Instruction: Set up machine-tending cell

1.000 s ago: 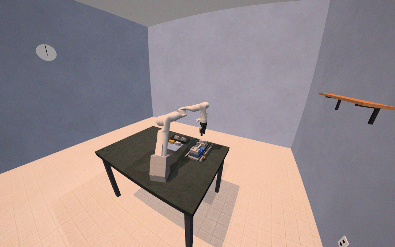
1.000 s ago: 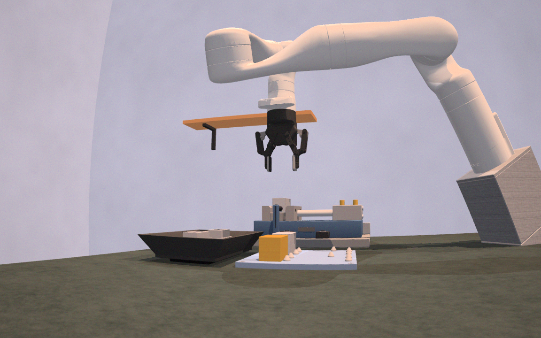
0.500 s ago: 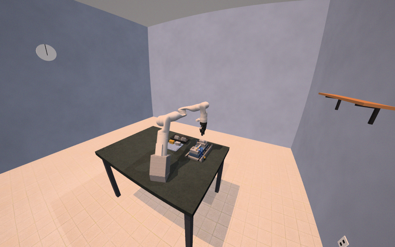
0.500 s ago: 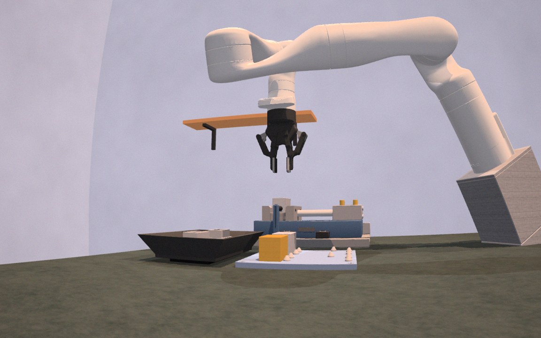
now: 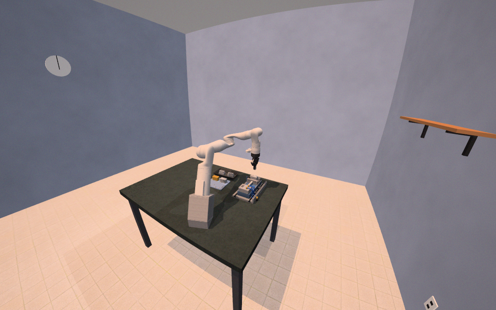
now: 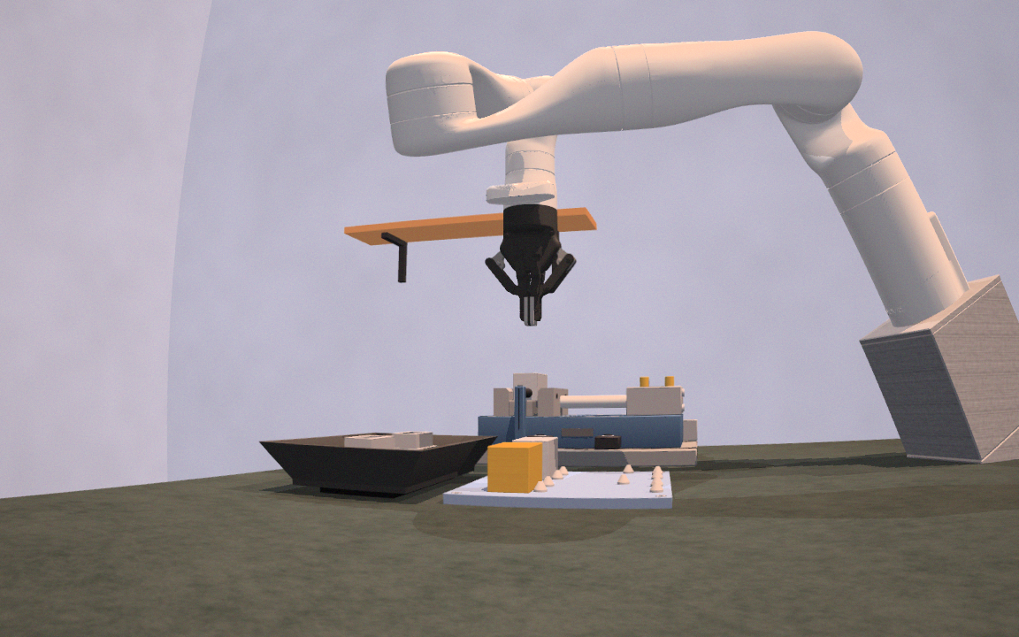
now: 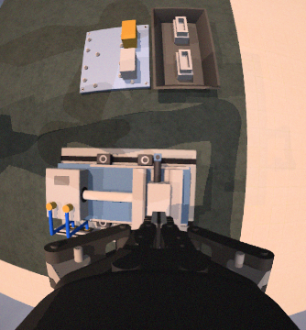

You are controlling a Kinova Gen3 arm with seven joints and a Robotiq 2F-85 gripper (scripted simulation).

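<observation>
the gripper [image 6: 529, 318] hangs in the air well above the vise [image 6: 577, 432], clenched on nothing, its fingertips pressed together and touching no part of the cell. in the wrist view the gripper's own dark body fills the lower third and cuts off the near edge of the vise, so the near ends of the opening cannot be seen.

one aluminium blank [image 7: 158, 196] sits in the vise's opening, beside the dark work stop [image 7: 157, 171]; whether it lies flat on the low bars or touches the fixed jaw cannot be told, since the bars are hidden under it. the hose-side block [image 7: 63, 194] with its two yellow fittings and blue hoses stands at the left of the vise in that view.

on the infeed plate [image 7: 98, 75] a brass blank [image 7: 128, 33] and a second aluminium blank [image 7: 127, 64] lie in a line, just beside each other; the pins along the plate's edges are too small to count surely. in the exterior view the brass blank hides most of the aluminium one.

two finished parts [image 7: 180, 27] [image 7: 185, 63] lie in the dark outfeed tray [image 7: 212, 55], pockets up. from the exterior view only their tops show over the tray wall.

in the top view the whole cell on the table [image 5: 172, 188] is too small for detail.
</observation>
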